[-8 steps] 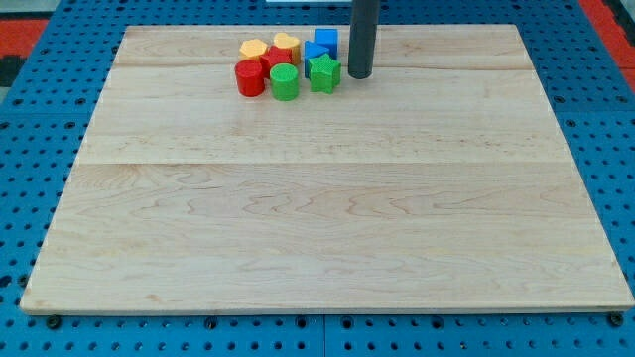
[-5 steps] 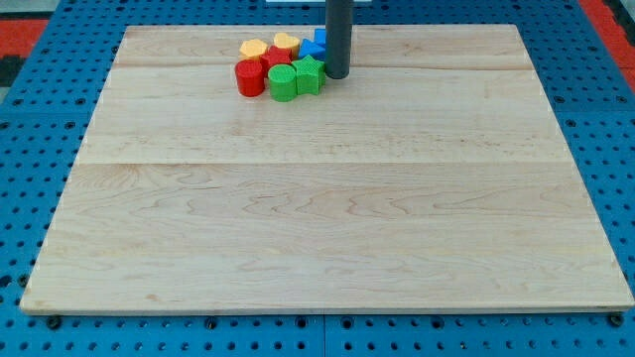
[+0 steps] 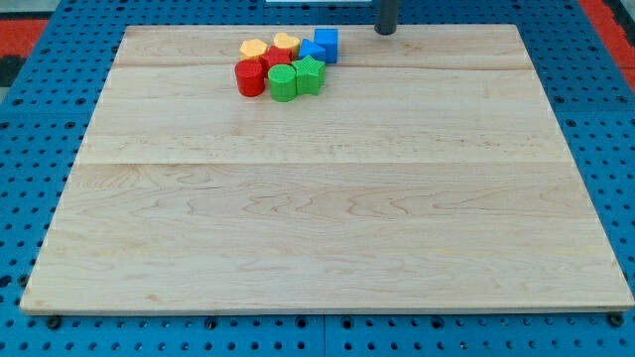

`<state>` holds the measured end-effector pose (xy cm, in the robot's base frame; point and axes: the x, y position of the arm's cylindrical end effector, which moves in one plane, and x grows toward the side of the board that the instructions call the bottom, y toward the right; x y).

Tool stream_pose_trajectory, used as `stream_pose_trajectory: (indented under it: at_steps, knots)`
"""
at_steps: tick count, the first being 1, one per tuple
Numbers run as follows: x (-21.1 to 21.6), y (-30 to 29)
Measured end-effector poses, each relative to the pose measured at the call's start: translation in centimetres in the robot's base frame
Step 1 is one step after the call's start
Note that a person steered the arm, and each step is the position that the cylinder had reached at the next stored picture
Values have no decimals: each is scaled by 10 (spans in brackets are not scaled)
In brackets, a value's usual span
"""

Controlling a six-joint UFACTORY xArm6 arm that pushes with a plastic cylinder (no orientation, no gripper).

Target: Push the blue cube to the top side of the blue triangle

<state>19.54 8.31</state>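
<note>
The blue cube (image 3: 326, 43) stands near the board's top edge, at the right end of a tight cluster of blocks. The blue triangle (image 3: 311, 51) is mostly visible, wedged just left of and below the cube, touching it. My tip (image 3: 385, 32) is at the view's top, right of the cube with a gap between them, just inside the board's top edge.
The cluster also holds a green star (image 3: 311, 74), a green cylinder (image 3: 284, 83), a red cylinder (image 3: 249, 78), a red block (image 3: 276, 58), a yellow block (image 3: 253, 49) and a yellow-orange block (image 3: 286, 44). The wooden board (image 3: 327, 198) lies on a blue pegboard.
My tip pushed the green star left against the cluster, then withdrew to the right and toward the board's top edge. The blue cube is uncovered again.
</note>
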Motion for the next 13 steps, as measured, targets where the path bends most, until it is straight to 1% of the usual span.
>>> stream_pose_trajectory:
  at_steps: [2,4,7,11,13]
  knots:
    - [4,-15]
    - [28,-15]
    - [31,-24]
    - [34,-74]
    - [34,-59]
